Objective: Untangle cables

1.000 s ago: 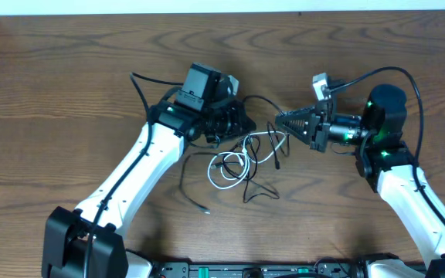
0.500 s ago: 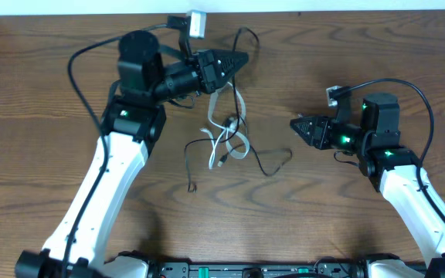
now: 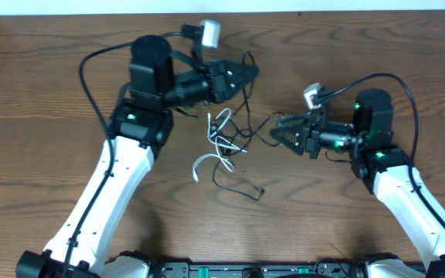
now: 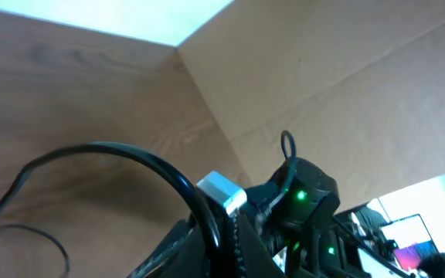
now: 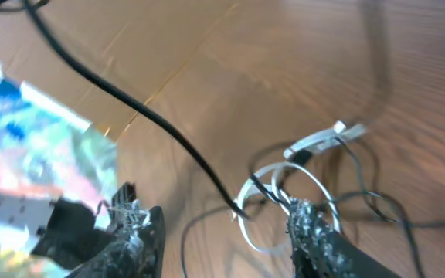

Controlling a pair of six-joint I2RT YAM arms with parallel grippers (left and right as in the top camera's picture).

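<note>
Nearest the front edge of the table (image 3: 45,100), a thin black cable (image 3: 238,188) trails off loose and limp, ending in a small plug. Behind it the white cable (image 3: 221,139) lies looped with the black one between the arms; both look light and floppy, best taken at a free strand, not the knot. The right end effector (image 3: 283,133) sits beside the tangle, jaws parted, a black strand apparently between them. Farther back, the raised left end effector (image 3: 246,72) seems to have black cord near its tip; its jaws are shut. The arms' own thicker wires crowd the space.
</note>
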